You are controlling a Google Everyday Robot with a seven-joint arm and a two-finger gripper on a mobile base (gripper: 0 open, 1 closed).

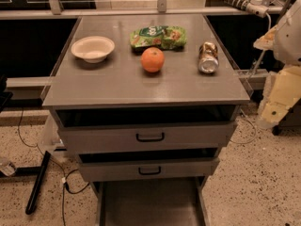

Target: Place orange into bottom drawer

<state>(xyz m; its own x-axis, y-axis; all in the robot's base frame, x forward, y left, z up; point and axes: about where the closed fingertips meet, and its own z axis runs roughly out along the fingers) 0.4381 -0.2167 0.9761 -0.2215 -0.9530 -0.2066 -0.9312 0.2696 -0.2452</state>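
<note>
The orange (pixel 152 59) sits on the grey cabinet top (pixel 117 84), near its middle, just in front of a green snack bag. The bottom drawer (pixel 150 204) is pulled out at the foot of the cabinet, showing a flat plain grey floor with thin side walls and nothing in it. My gripper (pixel 278 100) hangs at the far right of the view, beyond the cabinet's right edge and higher than its top. It is well apart from the orange and holds nothing that I can see.
A white bowl (pixel 93 48) stands at the back left of the top. The green snack bag (pixel 158 36) lies at the back middle and a shiny can (pixel 208 57) lies on the right. Two upper drawer fronts with black handles (pixel 150 137) stick out slightly. Cables and a black stand leg (pixel 37 182) lie on the floor at left.
</note>
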